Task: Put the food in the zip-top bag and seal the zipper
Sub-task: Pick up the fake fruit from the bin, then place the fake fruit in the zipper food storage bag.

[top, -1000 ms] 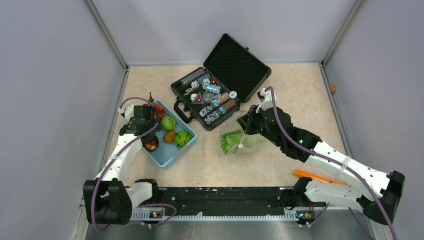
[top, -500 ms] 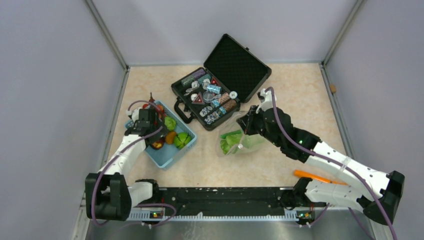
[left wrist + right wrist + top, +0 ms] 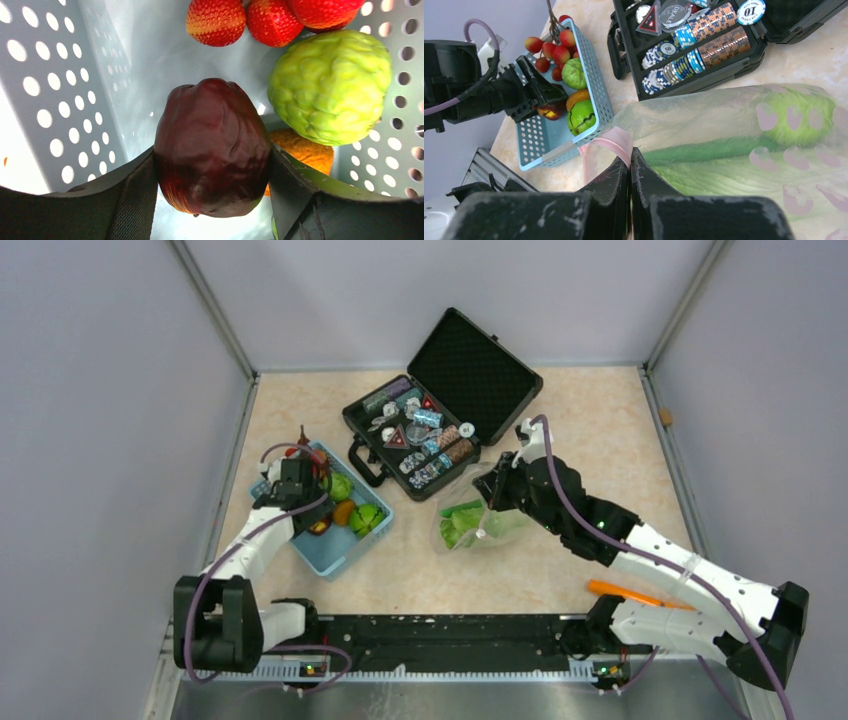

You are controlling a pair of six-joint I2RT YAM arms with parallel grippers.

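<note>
Left gripper [image 3: 212,187] of mine is clamped on the dark red fruit [image 3: 212,145] within the blue basket [image 3: 60,100], beside a bumpy green fruit [image 3: 330,85], an orange [image 3: 306,152] and strawberries [image 3: 250,20]. My right gripper [image 3: 629,167] pinches the pink strip [image 3: 610,141] of the bag [image 3: 724,115], which holds green vegetables [image 3: 724,172]. Chips [image 3: 672,12] in the black case [image 3: 724,75] read "DEALER", "10", "50".

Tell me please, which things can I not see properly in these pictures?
Left wrist view: the orange is mostly behind the dark red fruit; the red berries are cut by the top edge.
Right wrist view: the right fingers cover part of the pink zipper; the bag runs off the right edge.
</note>
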